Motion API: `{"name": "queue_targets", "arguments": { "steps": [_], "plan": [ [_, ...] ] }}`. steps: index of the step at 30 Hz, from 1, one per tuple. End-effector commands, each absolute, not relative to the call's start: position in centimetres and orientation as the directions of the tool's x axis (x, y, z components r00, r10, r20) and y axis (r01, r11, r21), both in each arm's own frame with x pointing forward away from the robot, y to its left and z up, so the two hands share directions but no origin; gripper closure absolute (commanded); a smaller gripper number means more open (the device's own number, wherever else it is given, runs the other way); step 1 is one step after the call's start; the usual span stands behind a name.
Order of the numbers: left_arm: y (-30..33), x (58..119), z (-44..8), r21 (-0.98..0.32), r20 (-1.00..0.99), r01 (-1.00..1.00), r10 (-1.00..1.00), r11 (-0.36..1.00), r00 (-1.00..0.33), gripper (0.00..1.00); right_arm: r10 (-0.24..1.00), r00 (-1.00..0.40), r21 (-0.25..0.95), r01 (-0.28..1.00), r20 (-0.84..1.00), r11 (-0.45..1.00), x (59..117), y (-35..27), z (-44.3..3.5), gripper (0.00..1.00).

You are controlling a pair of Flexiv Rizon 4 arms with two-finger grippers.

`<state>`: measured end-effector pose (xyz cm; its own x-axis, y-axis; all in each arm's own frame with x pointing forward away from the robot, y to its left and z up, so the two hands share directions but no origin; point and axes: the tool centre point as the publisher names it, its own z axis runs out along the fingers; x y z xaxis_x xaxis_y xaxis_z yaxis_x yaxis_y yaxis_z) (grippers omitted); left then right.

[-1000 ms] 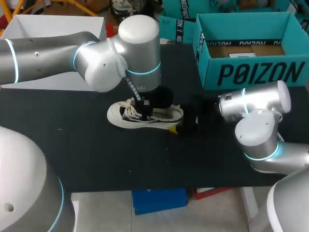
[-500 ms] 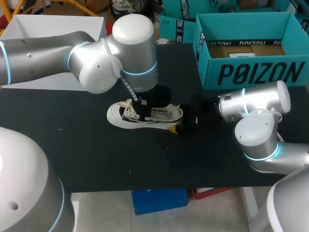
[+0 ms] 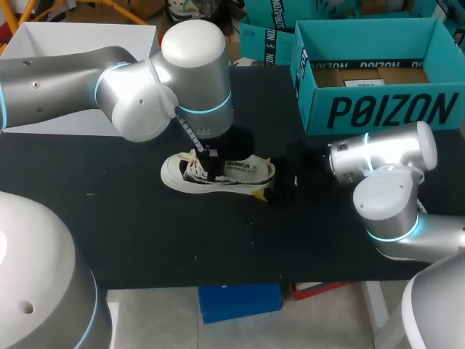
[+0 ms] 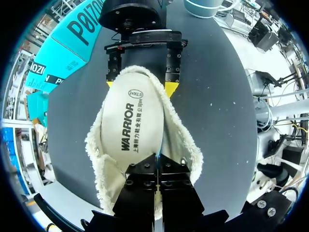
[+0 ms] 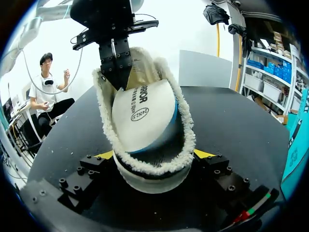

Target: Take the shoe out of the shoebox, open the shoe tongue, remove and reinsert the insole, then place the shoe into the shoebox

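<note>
Markings in view
Large dark lettering spans the shoebox (image 3: 378,110) front wall; a printed word and an oval stamp mark the insole (image 4: 137,123).

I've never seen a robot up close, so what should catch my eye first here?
A white shoe lies on the black table, its heel clamped by the right end effector. The left end effector, fingers shut, meets the front of the printed insole. A teal shoebox stands open at the back right.
</note>
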<state>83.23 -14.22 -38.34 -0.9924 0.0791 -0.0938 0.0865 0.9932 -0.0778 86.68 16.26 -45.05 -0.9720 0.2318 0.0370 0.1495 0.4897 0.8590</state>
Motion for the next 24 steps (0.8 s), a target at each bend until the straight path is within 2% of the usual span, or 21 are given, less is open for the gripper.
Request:
{"name": "queue_targets", "arguments": {
  "steps": [1,24],
  "plan": [
    [-13.5,82.6,-38.0,-0.082,-0.101,0.079,0.071,0.993,-0.992,1.0,0.238,-0.971,0.857,0.155,0.039,0.492,87.1,16.4,-45.7,1.0],
    [-12.0,83.6,-37.5,-0.114,-0.105,0.043,0.031,0.993,-0.994,1.0,0.238,-0.971,0.857,0.155,0.039,0.492,87.1,16.4,-45.7,1.0]
  ]
}}
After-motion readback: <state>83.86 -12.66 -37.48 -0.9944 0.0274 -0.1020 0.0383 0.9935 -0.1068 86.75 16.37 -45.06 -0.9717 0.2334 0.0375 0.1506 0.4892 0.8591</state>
